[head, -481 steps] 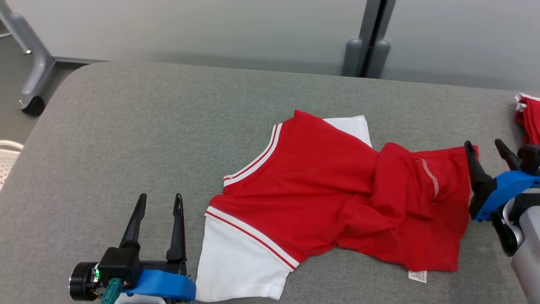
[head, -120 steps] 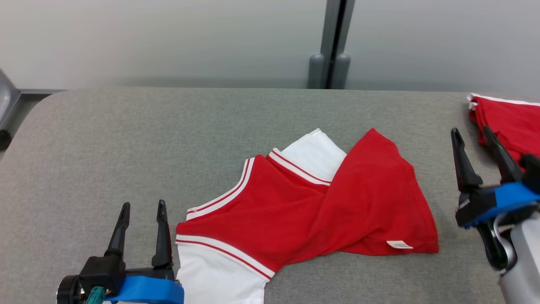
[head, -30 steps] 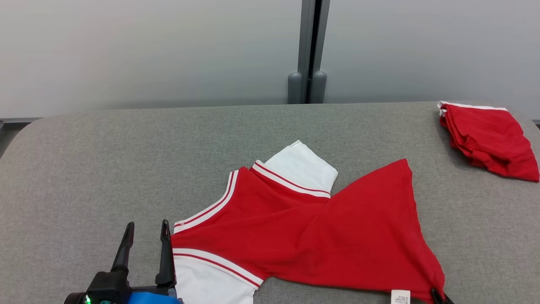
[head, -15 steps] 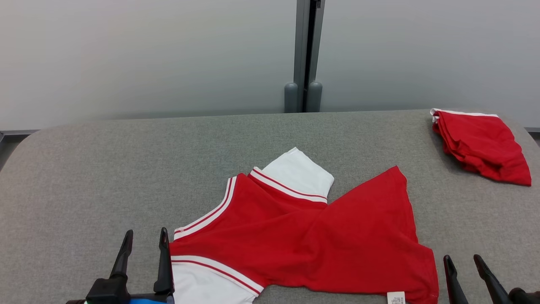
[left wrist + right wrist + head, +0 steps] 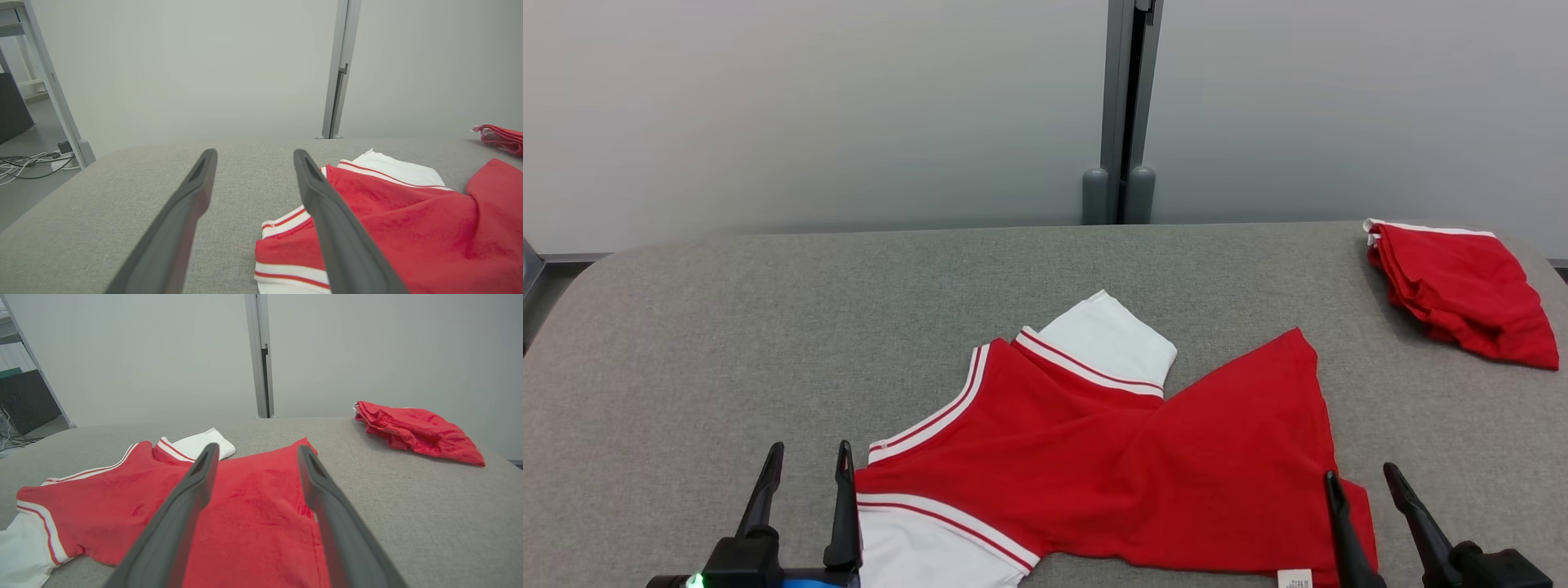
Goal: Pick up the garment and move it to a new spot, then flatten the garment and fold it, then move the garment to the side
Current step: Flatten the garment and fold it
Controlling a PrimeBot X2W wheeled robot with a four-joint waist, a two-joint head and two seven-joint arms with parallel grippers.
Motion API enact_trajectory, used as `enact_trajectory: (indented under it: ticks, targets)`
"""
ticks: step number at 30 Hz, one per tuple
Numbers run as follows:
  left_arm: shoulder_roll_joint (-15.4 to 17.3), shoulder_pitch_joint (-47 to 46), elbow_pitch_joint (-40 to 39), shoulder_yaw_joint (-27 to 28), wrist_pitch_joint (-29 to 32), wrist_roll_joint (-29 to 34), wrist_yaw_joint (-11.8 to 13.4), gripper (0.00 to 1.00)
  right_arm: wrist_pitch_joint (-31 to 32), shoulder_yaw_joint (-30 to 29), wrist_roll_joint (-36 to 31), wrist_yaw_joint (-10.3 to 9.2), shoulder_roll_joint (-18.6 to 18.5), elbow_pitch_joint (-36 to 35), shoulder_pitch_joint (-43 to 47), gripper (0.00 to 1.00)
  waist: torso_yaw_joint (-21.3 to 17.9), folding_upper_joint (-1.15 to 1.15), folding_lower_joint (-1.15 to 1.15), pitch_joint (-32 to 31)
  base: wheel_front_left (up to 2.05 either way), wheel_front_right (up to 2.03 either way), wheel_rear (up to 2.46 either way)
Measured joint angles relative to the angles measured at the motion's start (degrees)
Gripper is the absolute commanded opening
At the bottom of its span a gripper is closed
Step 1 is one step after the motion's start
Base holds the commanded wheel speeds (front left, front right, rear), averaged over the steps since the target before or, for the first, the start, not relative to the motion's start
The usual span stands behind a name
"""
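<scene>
The right tool (image 5: 1361, 470) has two long, dark, smooth fingers that taper to points. They are spread wide with nothing gripped between them. The left tool (image 5: 811, 445) has the same shape and is also spread wide and empty.

The right tool's fingers hover over the near right corner of the T-shirt (image 5: 1094, 457), one finger crossing the red hem. Whether it touches the cloth cannot be told. A small white label (image 5: 1294, 578) shows at that hem, just beside the finger. The left tool is just beside the shirt's white sleeve at the near left, with its inner finger at the striped cuff.

The T-shirt is soft red knit with white sleeves and red-and-white ribbed trim. It lies spread but creased in the middle of the grey, coarse-woven desk (image 5: 727, 327). A folded red garment (image 5: 1462, 294) lies well apart at the far right corner. Behind the desk is a pale, smooth wall (image 5: 809, 106) with a grey upright post (image 5: 1123, 106).
</scene>
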Motion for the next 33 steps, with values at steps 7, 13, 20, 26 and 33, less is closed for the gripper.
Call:
enact_trajectory:
  ticks: [7,13,20,26,33]
  targets:
    - [0.34,0.73,0.29,0.11,0.0,1.7,0.22,1.0,0.0,-0.99,-1.12,0.01,0.41,2.41,0.44,1.0,0.23,0.0,0.0,-0.13,0.0,0.0,0.0]
    - [0.43,0.76,1.04,0.29,0.0,2.09,0.7,1.0,0.0,-1.52,-1.55,0.01,0.45,3.11,0.44,1.0,0.16,0.0,0.0,-0.25,0.0,0.0,0.0]
    - [0.42,0.76,1.54,0.42,0.0,2.08,0.88,1.0,0.0,-1.1,-1.96,0.01,0.68,3.6,0.44,1.0,-0.03,0.0,0.0,-0.3,0.0,0.0,0.0]
    - [0.42,0.75,1.85,0.43,0.0,2.09,0.99,1.0,0.0,-0.93,-2.03,0.01,0.73,3.89,0.43,1.0,-0.2,0.0,0.0,-0.13,0.0,0.0,0.0]
    - [0.45,0.73,2.57,0.3,0.0,2.14,1.16,1.0,0.0,-1.21,-2.11,0.01,0.81,4.7,0.41,1.0,-0.2,0.0,0.0,0.01,0.0,0.0,0.0]
